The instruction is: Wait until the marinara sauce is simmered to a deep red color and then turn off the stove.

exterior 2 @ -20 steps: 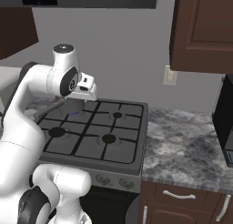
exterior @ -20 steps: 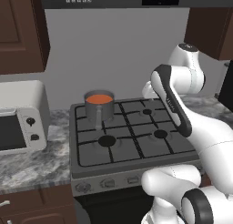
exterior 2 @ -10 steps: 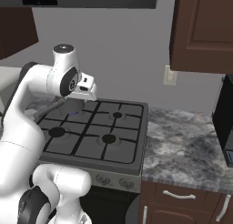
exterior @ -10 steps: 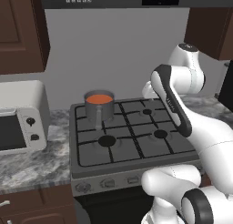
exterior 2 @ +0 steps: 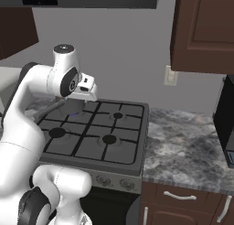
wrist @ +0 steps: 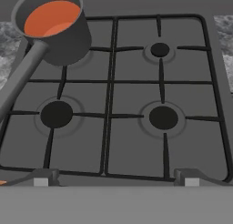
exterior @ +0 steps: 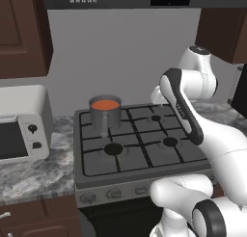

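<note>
Nothing moved since the earlier frames; arm, pot and stove all as before. Marinara sauce [wrist: 51, 17] orange-red, possibly slightly lighter at one edge, in grey saucepan [exterior: 105, 115] on far-left burner of stove [exterior: 140, 171]. Not yet deep red; waiting continues. Gripper [wrist: 116, 181] released, jaws wide, hovering above near edge of grates. Knobs [exterior: 113, 194] untouched.

the sauce [exterior: 105, 105] was a flat orange-red round of liquid inside a grey pot, which stood upright on the back left burner of the grey stove [exterior: 140, 169] with black grates.
</note>
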Controlling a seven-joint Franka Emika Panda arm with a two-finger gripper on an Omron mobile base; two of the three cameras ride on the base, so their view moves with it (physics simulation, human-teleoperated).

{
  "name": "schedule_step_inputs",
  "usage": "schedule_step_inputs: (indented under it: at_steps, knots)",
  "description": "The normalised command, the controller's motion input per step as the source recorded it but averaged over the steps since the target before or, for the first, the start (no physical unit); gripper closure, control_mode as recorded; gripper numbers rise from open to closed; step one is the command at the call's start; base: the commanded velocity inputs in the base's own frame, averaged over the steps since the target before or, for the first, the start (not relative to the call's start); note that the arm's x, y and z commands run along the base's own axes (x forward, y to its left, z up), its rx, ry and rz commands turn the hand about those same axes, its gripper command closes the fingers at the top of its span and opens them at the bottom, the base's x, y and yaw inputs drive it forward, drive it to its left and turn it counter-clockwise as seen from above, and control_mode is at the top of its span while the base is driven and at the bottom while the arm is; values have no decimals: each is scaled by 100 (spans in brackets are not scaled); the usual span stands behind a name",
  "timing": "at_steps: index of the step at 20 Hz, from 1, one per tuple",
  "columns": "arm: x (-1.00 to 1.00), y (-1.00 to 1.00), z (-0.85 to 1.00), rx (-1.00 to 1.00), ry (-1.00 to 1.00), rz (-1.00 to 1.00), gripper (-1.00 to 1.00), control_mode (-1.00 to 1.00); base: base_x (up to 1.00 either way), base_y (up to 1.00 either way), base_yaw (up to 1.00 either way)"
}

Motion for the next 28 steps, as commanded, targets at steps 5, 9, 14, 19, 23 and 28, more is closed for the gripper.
schedule_step_inputs:
  at_steps: [5, 9, 14, 19, 23, 28]
  knots:
    - [0, 0, 0, 0, 0, 0, -100, -100, 0, 0, 0]
    - [0, 0, 0, 0, 0, 0, -100, -100, 0, 0, 0]
    - [0, 0, 0, 0, 0, 0, -100, -100, 0, 0, 0]
    - [0, 0, 0, 0, 0, 0, -100, -100, 0, 0, 0]
    - [0, 0, 0, 0, 0, 0, -100, -100, 0, 0, 0]
    - [0, 0, 0, 0, 0, 0, -100, -100, 0, 0, 0]
